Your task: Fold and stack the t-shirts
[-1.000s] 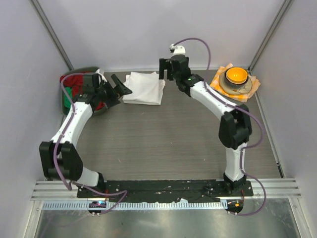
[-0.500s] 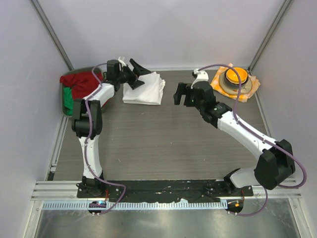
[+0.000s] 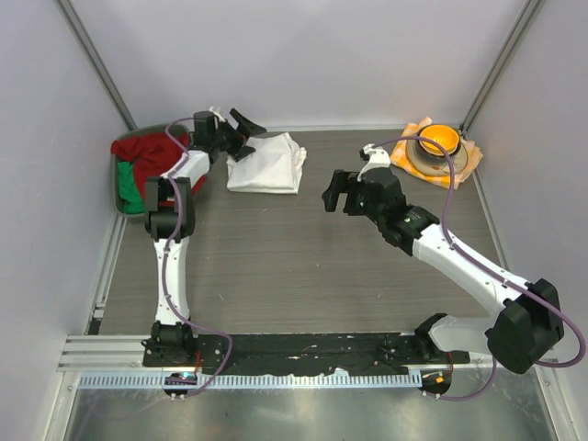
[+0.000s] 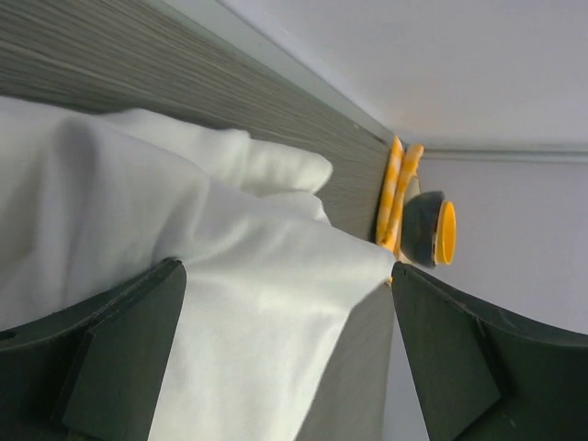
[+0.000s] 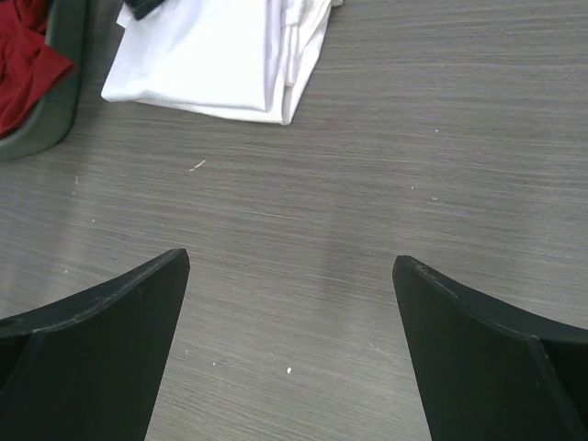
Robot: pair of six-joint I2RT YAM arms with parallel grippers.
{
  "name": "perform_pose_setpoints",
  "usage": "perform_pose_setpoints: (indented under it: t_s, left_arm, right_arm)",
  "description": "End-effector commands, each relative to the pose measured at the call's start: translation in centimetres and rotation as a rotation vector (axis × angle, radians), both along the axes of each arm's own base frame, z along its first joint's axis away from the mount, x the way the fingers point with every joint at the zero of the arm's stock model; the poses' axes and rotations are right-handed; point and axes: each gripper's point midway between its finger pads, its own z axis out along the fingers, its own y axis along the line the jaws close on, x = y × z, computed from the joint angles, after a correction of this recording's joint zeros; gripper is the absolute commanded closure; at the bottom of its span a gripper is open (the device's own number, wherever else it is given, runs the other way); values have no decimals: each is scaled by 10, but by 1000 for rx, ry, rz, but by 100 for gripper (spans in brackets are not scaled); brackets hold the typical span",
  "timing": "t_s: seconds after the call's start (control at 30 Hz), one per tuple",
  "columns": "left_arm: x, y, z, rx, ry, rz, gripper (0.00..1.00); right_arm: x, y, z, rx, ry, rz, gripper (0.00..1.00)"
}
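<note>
A folded stack of white t-shirts (image 3: 269, 164) lies at the back of the table, left of centre. My left gripper (image 3: 246, 131) is open at the stack's back left corner, just above the cloth. In the left wrist view the white t-shirt (image 4: 230, 276) fills the space between the open fingers (image 4: 110, 367). My right gripper (image 3: 333, 190) is open and empty over bare table to the right of the stack. The stack shows at the top of the right wrist view (image 5: 220, 60).
A dark green bin (image 3: 129, 188) with red cloth (image 3: 147, 152) stands at the back left. A grey bowl with an orange inside (image 3: 432, 147) sits on an orange-and-white checked cloth (image 3: 464, 152) at the back right. White walls close the back and sides.
My left gripper has swung from beside the bin to the stack's back left corner. My right gripper has pulled away from the back of the stack, towards me and to the right.
</note>
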Motion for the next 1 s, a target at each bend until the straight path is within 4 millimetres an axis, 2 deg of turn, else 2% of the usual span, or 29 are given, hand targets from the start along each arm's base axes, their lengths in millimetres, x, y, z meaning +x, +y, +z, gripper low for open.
perform_pose_setpoints:
  t_s: [0.0,0.03,0.13,0.17,0.2,0.23,0.27,0.3,0.37,0.43,0.5,0.53,0.57,0.6,0.63,0.67,0.7,0.73,0.77,0.8,0.83,0.87,0.9,0.93,0.97]
  left_arm:
    - [7,51,-17,117,6,82,0]
    - [7,59,-17,130,-12,82,0]
    - [3,59,7,154,-65,48,0]
    - [1,56,20,146,-86,35,0]
    - [-5,50,44,126,-122,4,0]
    - [-12,46,55,118,-119,-11,0]
    - [-17,43,68,115,-136,-22,0]
    - [-29,36,106,116,-192,-39,0]
    - [-49,31,120,137,-185,-52,0]
    - [-79,24,154,157,-215,-53,0]
    - [-102,19,174,203,-252,-66,0]
    - [-123,23,189,235,-252,-42,0]
    - [-134,24,193,261,-243,-36,0]
    - [-146,21,195,315,-261,-52,0]
    - [-165,23,184,352,-207,-58,0]
    - [-179,32,196,411,-221,-8,0]
    - [-194,29,196,439,-214,-21,0]
    - [-215,32,176,500,-152,-54,0]
    - [-230,47,183,572,-154,8,0]
    - [-246,46,180,618,-141,3,0]
    - [-266,55,158,693,-83,-6,0]
    - [-279,62,158,727,-91,18,0]
    - [-297,74,174,756,-138,80,0]
    - [-313,81,161,774,-120,85,0]
    - [-325,86,162,777,-135,97,0]
  right_arm:
    - [1,-2,-5,1,15,-51,0]
    - [1,-5,-8,-8,17,-70,0]
    - [2,-10,-17,-23,38,-120,0]
    - [6,-18,-19,-47,34,-177,0]
    - [6,-27,-25,-83,56,-221,0]
    - [13,-29,-31,-118,77,-258,1]
    - [19,-44,-33,-167,78,-347,0]
    - [15,-52,-45,-240,125,-371,0]
    - [22,-55,-56,-312,160,-399,0]
    - [18,-55,-62,-342,154,-418,1]
    - [16,-44,-47,-294,81,-373,0]
    - [8,-44,-56,-291,85,-345,0]
    - [4,-44,-40,-236,46,-340,0]
    - [4,-40,-32,-191,19,-320,0]
    - [0,-42,-31,-179,11,-313,0]
    - [-2,-42,-25,-164,-4,-307,0]
    - [-5,-43,-11,-139,-30,-301,0]
    - [-6,-44,-5,-138,-41,-295,0]
    - [-7,-45,1,-137,-50,-288,0]
    - [-10,-46,9,-130,-65,-275,0]
    - [-12,-43,17,-125,-74,-248,0]
    - [-16,-43,23,-121,-84,-228,0]
    - [-17,-40,30,-102,-111,-212,0]
    - [-21,-42,40,-86,-134,-214,0]
    - [-22,-49,45,-90,-152,-257,0]
